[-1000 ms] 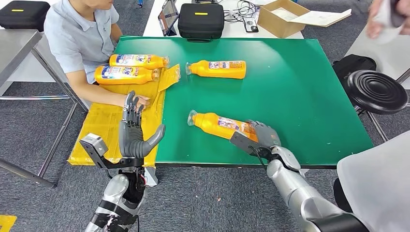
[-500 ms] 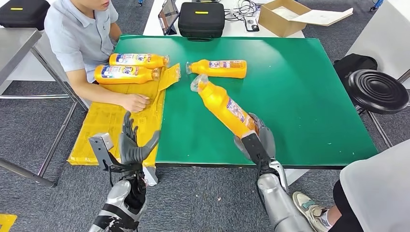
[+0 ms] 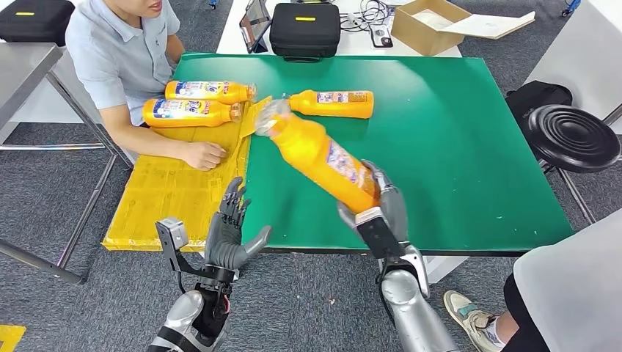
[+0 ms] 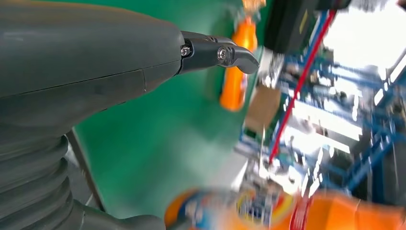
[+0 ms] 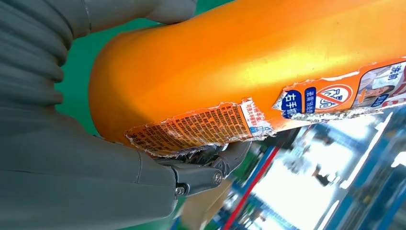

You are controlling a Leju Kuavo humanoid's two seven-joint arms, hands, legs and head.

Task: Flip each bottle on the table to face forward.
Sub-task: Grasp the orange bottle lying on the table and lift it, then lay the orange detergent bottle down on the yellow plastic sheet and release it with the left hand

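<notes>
Bottle (image 3: 323, 160) up in the air, orange and tilted, its base wrapped by the right hand (image 3: 381, 209) near the front edge of the green desk (image 3: 455, 132), its wrapped cap (image 3: 270, 117) pointing up and away toward the far-left corner. In the right wrist view the fingers (image 5: 201, 175) curl under the base (image 5: 158, 96), right against a torn, peeling label (image 5: 196, 127). That looks like a firm wrap around the fat end.

The left hand (image 3: 229, 238) hovers off the desk's front edge, fingers spread apart, palm turned toward the bottle, holding nothing.

A second bottle (image 3: 331, 104) lies on its side at the back of the desk. Two more (image 3: 199, 103) lie on the yellow mat (image 3: 176, 191) beside a seated person (image 3: 117, 59), whose hand (image 3: 205, 155) rests on that mat.

Handling? I'd judge it a stiff plastic body, smooth and a bit slippery, probably with liquid inside, so held by the base alone it will want to swing. A hold closer to mid-body, off the ragged label, seems safer for turning it.
</notes>
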